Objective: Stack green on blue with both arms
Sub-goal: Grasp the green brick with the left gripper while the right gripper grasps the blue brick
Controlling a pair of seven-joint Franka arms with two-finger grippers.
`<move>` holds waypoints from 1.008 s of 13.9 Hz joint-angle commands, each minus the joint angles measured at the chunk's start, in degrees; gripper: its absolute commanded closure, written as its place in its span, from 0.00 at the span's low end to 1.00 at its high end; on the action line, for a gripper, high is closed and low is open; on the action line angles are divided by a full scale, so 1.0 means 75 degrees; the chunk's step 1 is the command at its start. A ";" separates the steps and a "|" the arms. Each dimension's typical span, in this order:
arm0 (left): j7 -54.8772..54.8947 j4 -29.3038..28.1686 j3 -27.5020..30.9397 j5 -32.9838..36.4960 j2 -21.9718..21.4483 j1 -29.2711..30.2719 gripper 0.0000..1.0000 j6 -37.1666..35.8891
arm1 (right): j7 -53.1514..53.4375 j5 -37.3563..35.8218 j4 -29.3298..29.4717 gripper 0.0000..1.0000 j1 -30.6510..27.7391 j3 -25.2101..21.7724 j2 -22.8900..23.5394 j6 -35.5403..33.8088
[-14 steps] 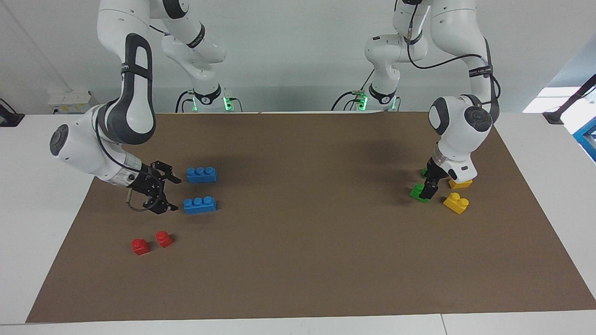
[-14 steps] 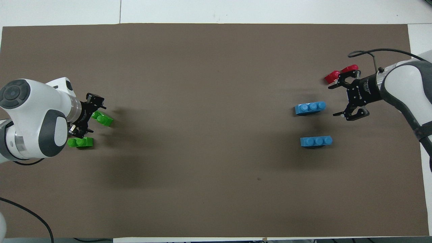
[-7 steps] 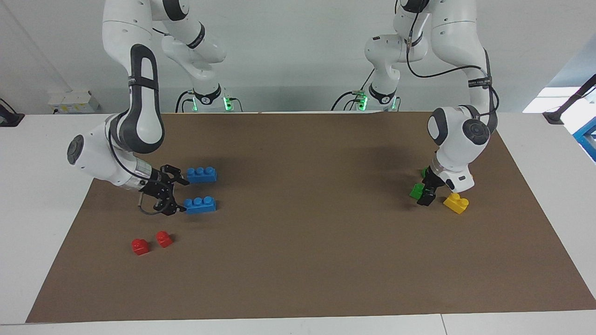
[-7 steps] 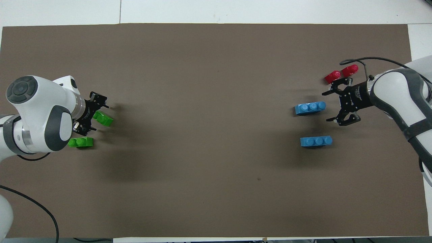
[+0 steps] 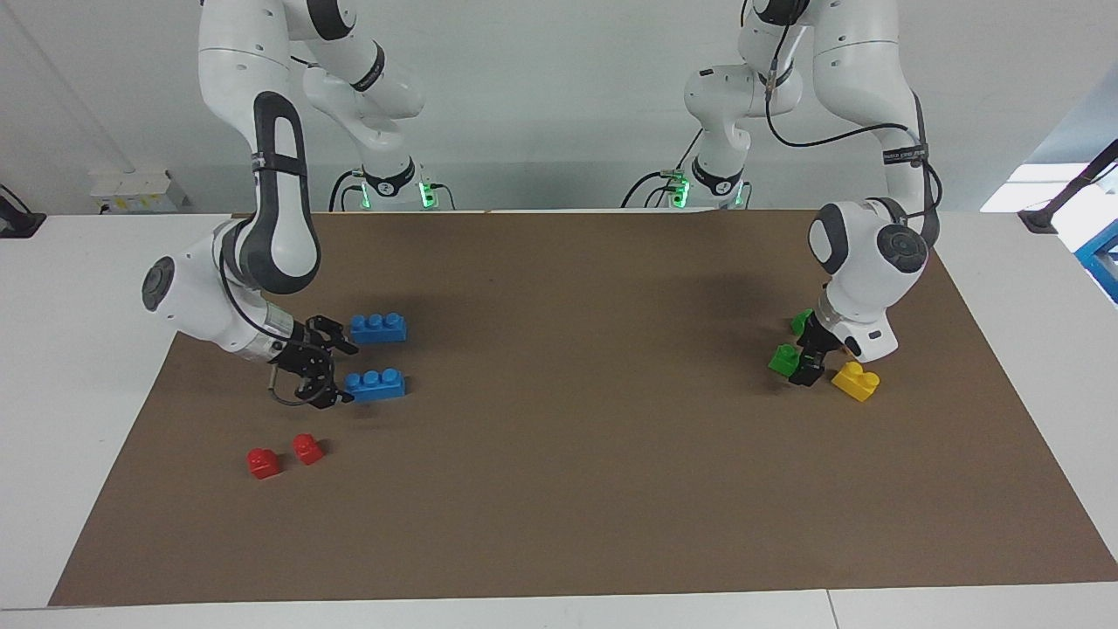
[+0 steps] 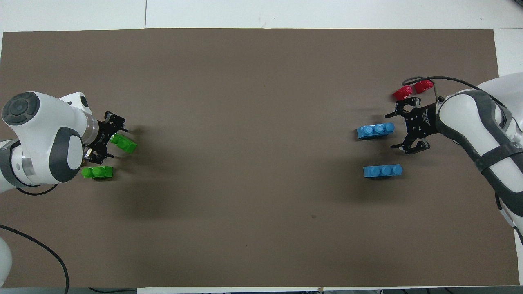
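Observation:
Two blue bricks lie toward the right arm's end of the table, one (image 5: 374, 384) (image 6: 376, 130) farther from the robots than the other (image 5: 377, 328) (image 6: 383, 170). My right gripper (image 5: 339, 374) (image 6: 397, 130) is open, low, at the end of the farther blue brick, not gripping it. Two green bricks lie toward the left arm's end, one (image 5: 783, 358) (image 6: 124, 143) farther from the robots than the other (image 5: 802, 321) (image 6: 97, 172). My left gripper (image 5: 808, 367) (image 6: 108, 139) is open and low, with its fingers either side of the farther green brick's end.
Two small red bricks (image 5: 262, 461) (image 5: 307, 448) lie farther from the robots than the blue ones. A yellow brick (image 5: 856, 381) lies beside the left gripper. Everything sits on a brown mat (image 5: 568, 437).
My right gripper has moved in toward the end of the farther blue brick. My left gripper has shifted slightly at the farther green brick. No brick has moved.

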 commanded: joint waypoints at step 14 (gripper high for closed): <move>0.0062 0.0486 -0.0038 -0.0110 0.0116 0.0030 1.00 -0.0023 | -0.1131 0.0340 -0.0118 0.02 0.0177 0.0037 0.0291 0.0638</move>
